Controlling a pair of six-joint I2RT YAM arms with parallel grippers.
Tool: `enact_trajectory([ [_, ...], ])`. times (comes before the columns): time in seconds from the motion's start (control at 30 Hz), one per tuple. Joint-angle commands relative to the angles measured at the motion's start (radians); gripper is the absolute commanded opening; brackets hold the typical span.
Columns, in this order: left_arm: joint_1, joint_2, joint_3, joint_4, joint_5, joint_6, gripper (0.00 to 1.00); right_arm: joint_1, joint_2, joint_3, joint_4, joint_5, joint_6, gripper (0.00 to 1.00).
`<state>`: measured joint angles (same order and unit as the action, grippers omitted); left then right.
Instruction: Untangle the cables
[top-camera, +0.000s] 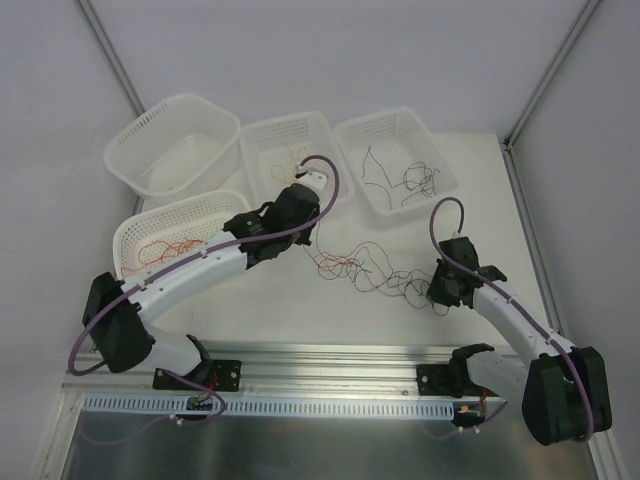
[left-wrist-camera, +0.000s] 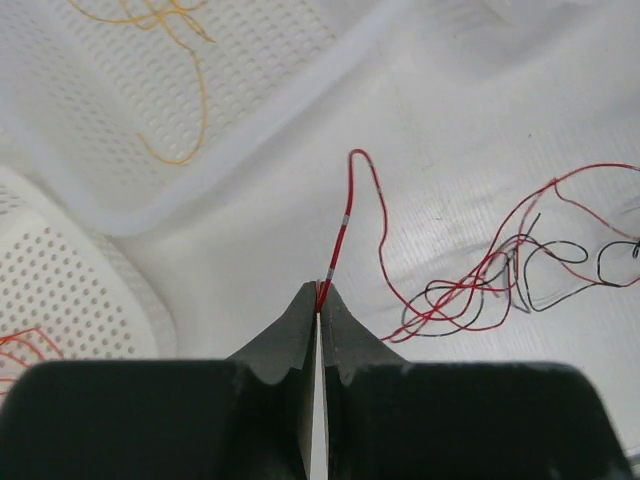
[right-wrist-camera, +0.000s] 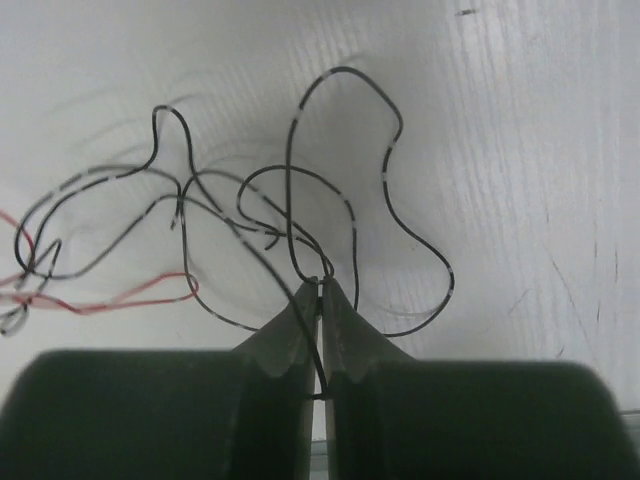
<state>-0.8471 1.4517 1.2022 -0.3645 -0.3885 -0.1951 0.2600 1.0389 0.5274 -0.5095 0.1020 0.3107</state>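
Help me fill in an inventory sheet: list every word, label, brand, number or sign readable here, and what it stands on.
None readable. The white perforated plastic baskets, the white table, the thin red and black cables, the left end effector and the right end effector carry no legible word, number or logo in any view.

The left arm (top-camera: 180, 275) and right arm (top-camera: 515, 320) reach forward, the left gripper (left-wrist-camera: 318, 292) closed tight on a red cable (left-wrist-camera: 345, 215) at its fingertips, the right gripper (right-wrist-camera: 320, 285) closed on a black cable (right-wrist-camera: 290, 180) between its fingertips.
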Motion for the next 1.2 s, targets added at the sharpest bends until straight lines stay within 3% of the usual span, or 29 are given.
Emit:
enact_trajectory([
  [0.0,0.028,-0.121,-0.032,-0.095,-0.052,-0.033,0.00,-0.027,0.019,0.045,-0.004,0.056,0.016,0.03],
  [0.2,0.153,-0.319,0.045,-0.241,-0.093,0.014,0.00,-0.148,0.016,0.173,-0.099,0.113,0.008,0.01],
  [0.4,0.301,-0.450,0.244,-0.386,-0.222,0.135,0.00,-0.339,0.026,0.351,-0.164,0.099,-0.022,0.01],
  [0.6,0.309,-0.484,0.390,-0.436,-0.245,0.178,0.00,-0.491,0.038,0.447,-0.182,0.044,-0.018,0.01],
  [0.73,0.313,-0.481,0.442,-0.458,-0.439,0.226,0.00,-0.629,0.044,0.497,-0.187,-0.031,-0.002,0.01],
  [0.83,0.322,-0.484,0.474,-0.485,-0.472,0.208,0.00,-0.695,0.050,0.531,-0.193,-0.071,0.005,0.01],
  [1.0,0.322,-0.484,0.478,-0.501,-0.307,0.145,0.00,-0.700,0.038,0.574,-0.182,-0.165,-0.004,0.01],
  [1.17,0.321,-0.459,0.482,-0.498,-0.159,0.077,0.00,-0.625,0.044,0.614,-0.222,-0.188,-0.083,0.01],
])
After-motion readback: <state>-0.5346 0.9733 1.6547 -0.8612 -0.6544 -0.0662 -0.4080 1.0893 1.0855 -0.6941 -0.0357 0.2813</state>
